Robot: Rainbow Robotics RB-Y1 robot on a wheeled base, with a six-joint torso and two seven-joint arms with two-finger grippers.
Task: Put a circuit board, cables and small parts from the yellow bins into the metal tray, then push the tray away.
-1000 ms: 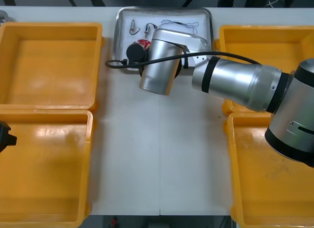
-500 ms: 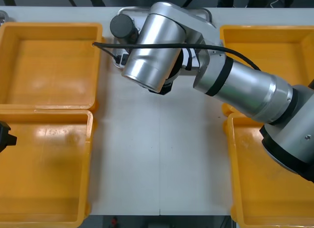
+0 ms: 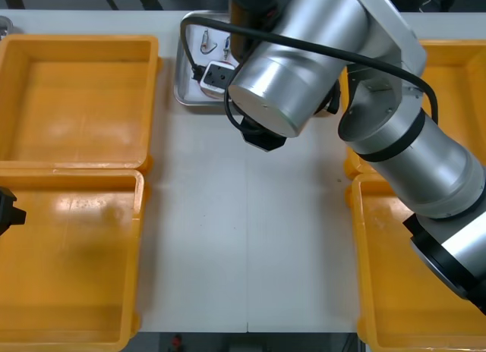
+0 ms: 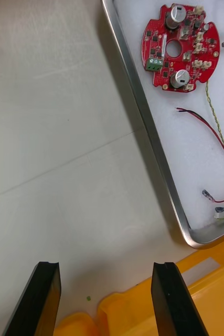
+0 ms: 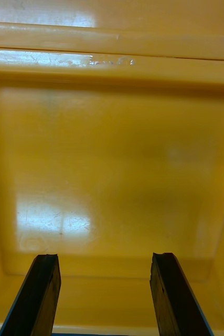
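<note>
red circuit board [image 4: 181, 47] in tray [image 4: 157, 152], right-wrist view

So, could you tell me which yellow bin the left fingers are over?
The near bin on the left; the left gripper hangs at its outer edge, fingers open.

On table [image 3: 243, 238]: tray [image 3: 182, 79] at far centre, between far left bin [image 3: 76, 102] and far right bin [image 3: 465, 64]; near left bin [image 3: 68, 261] and near right bin [image 3: 395, 291] in front of these. In tray: circuit board [image 4: 181, 46] left, cables [image 4: 216, 123] right, small metal parts [image 3: 205, 41] behind board.
</note>
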